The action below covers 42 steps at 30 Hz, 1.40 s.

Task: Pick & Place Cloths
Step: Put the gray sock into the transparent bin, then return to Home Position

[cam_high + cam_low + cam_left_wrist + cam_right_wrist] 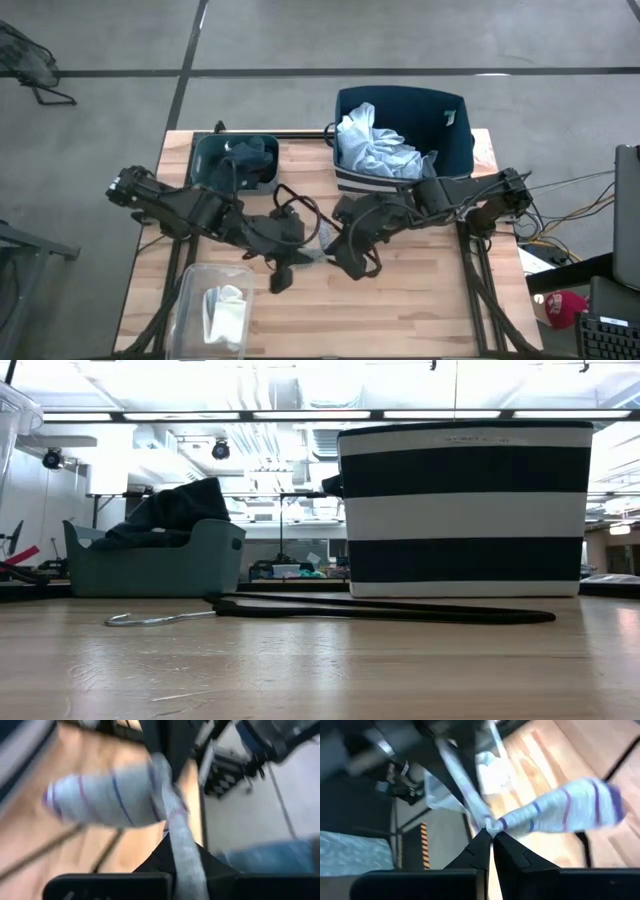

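We see both arms reaching in over the middle of the wooden bench (420,300), their ends close together. The left gripper (300,247) and the right gripper (338,252) share a pale grey sock (325,240) with thin purple and blue stripes, which hangs between them above the boards. In the right wrist view the right gripper's fingers (507,852) are pressed together on a bunched part of the sock (560,812), whose striped end spreads out to one side. In the left wrist view the sock (107,800) stretches across the frame and a narrow strip of it runs down between the left gripper's fingers, which are clamped on it. Behind the arms, a navy striped bin (455,140) at the bench's far side holds a heap of pale blue cloth (372,145), and a teal bin (205,165) beside it holds dark cloth (252,152). A clear tub (190,300) near the front left corner holds white socks (226,305). In the low view a thin black wire hanger (330,610) lies flat on the bench before the two bins.
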Motion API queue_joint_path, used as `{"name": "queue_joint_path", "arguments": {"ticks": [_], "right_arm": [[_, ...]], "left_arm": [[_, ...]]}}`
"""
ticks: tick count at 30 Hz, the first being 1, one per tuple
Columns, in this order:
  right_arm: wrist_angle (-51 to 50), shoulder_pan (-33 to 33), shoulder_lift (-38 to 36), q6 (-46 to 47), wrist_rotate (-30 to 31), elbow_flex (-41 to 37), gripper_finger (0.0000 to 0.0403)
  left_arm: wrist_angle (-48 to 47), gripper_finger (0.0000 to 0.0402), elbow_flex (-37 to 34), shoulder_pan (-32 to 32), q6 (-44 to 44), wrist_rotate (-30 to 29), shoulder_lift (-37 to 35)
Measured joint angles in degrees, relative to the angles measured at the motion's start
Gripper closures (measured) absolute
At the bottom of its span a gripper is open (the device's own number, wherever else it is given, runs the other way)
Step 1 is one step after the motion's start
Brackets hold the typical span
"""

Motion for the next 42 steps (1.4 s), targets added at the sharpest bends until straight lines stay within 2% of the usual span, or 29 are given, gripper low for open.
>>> {"name": "queue_joint_path", "arguments": {"ticks": [4, 8, 11, 15, 20, 23, 26, 32, 36, 38, 42], "right_arm": [[-6.66, -0.02, -0.12, -1.34, 2.21, -0.03, 0.0363], [-13.57, -0.08, 0.04, -1.39, 7.87, -0.23, 0.0331], [-14.92, -0.47, 0.06, -0.85, 10.41, -1.35, 0.0310], [-14.48, -0.63, 0.06, -0.81, 10.42, -3.13, 0.0287], [-14.09, -0.67, 0.07, -0.68, 10.44, -5.27, 0.0264], [-13.53, -0.78, 0.08, -0.63, 10.44, -5.95, 0.0253], [-13.27, -0.78, 0.08, -0.63, 10.44, -6.23, 0.0244], [-12.99, -0.78, 0.08, -0.63, 10.40, -6.74, 0.0229], [-12.93, -0.78, 0.08, -0.96, 10.42, -6.74, 0.0223], [-12.56, -0.78, 0.08, -1.88, 10.44, -6.74, 0.0226], [-16.00, -1.63, -0.13, -8.04, 10.44, -5.94, 0.0264]], "left_arm": [[-11.66, 0.0395, 1.55, -1.11, -5.11, 9.26, -2.44], [-21.35, 0.0393, 1.09, -2.32, -13.34, 24.06, -5.64], [-29.18, 0.0396, 0.58, -4.37, -20.36, 28.46, -6.70], [-38.18, 0.0394, -0.76, -8.67, -28.45, 34.62, -6.96], [-35.47, 0.0389, -6.26, -12.23, -29.92, 39.45, -6.88], [-33.28, 0.0385, -10.81, -13.10, -29.88, 38.01, -6.95], [-33.35, 0.0365, -15.45, -13.14, -31.29, 36.99, -7.07], [-32.49, 0.0277, -20.70, -13.39, -31.38, 41.45, -7.12], [-31.16, 0.0223, -20.87, -13.43, -24.81, 43.94, -7.20], [-31.18, 0.0216, -19.86, -13.02, -20.96, 40.29, -7.20], [-31.15, 0.0240, -17.49, -10.62, -18.26, 24.30, -7.98]]}}
